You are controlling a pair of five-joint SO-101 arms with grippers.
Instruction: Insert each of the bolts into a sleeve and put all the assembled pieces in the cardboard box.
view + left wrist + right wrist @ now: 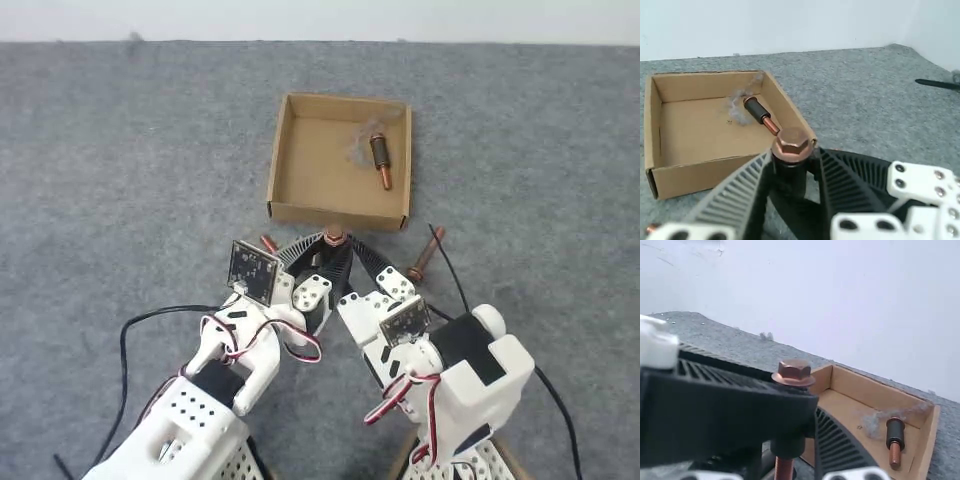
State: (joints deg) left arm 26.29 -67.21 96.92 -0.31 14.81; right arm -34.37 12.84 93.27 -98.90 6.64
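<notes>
1. The cardboard box [318,172] held one sleeved bolt [381,158].
2. My left gripper [790,176] was opening around an upright sleeve [788,167], its bolt [790,144] seated, just outside the box wall.
3. My right gripper [345,252] adjoined it; I could not tell its grip.

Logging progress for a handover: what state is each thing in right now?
cardboard box: open, one assembled piece inside
held bolt: upright, sleeved, clamped
loose bolt: lying outside the box
second loose bolt: lying, partly hidden
left gripper: opening around held bolt
right gripper: shut on held bolt
</notes>
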